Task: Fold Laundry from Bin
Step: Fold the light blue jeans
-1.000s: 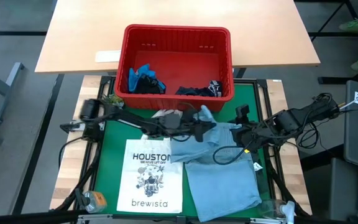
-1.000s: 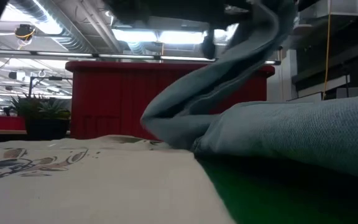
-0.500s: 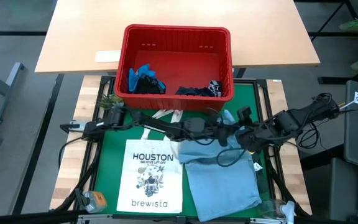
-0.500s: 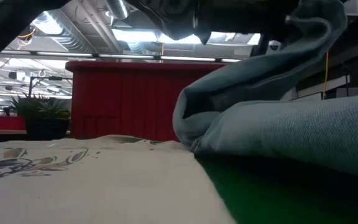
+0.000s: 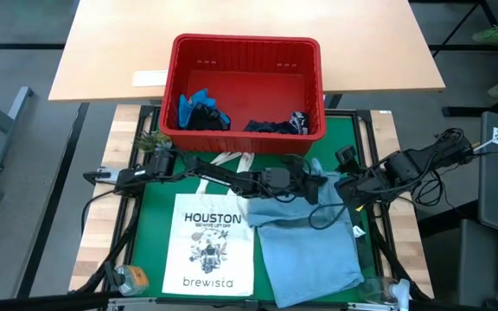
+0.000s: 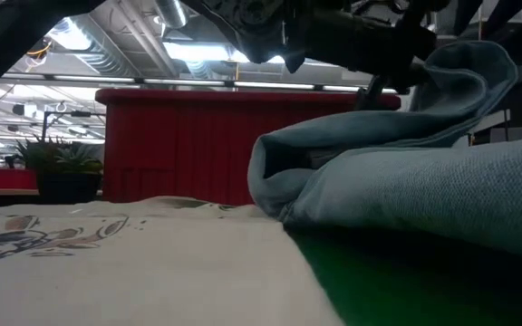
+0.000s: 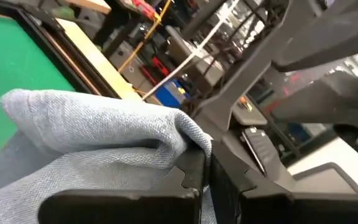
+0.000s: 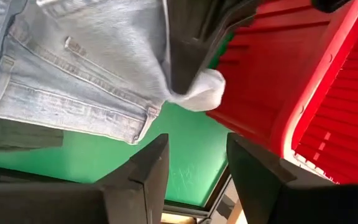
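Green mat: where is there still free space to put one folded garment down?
On the green mat, one bare strip lies left of the tote bag. A narrower one runs between the denim shirt and the mat's right edge. The middle is crowded: both grippers meet over the shirt near the red bin. The tan table behind the bin is bare.

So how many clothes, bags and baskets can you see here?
Garments: 3, namely denim shirt on the mat, bright blue one and dark one in the basket
Tote bags: 1
Red baskets: 1
Total: 5
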Robot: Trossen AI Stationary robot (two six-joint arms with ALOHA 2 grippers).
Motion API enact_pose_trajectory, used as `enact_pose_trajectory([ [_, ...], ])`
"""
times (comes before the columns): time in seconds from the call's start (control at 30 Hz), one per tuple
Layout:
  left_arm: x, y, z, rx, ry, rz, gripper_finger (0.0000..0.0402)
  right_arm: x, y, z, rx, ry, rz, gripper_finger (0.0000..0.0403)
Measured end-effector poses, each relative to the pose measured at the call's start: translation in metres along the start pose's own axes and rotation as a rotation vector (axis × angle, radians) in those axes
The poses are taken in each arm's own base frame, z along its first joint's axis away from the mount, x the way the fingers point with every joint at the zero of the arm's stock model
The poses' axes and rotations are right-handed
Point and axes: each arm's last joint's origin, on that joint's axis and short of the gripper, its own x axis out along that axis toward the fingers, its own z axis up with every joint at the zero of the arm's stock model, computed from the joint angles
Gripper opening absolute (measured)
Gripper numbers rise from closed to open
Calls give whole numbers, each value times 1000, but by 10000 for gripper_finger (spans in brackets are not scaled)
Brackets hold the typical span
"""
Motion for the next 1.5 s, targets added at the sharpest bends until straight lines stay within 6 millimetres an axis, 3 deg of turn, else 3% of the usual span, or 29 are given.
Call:
enact_pose_trajectory([
  [0.67, 0, 1, 2, 46, -44, 40, 13, -8, -8, -1, -27, -8, -138, 161],
  [0.83, 0, 1, 2, 100, -49, 43, 42, -8, -8, -1, -26, -9, -139, 161],
  [1.03, 0, 2, 3, 152, -63, 60, 106, -8, -8, -1, -25, -9, -139, 161],
  [1.23, 0, 0, 11, 462, -41, 44, 150, -8, -7, -1, 127, -24, -113, 161],
  [1.5, -21, -39, 35, 747, -1, 34, 155, -9, -4, -3, 199, -45, 4, 161],
])
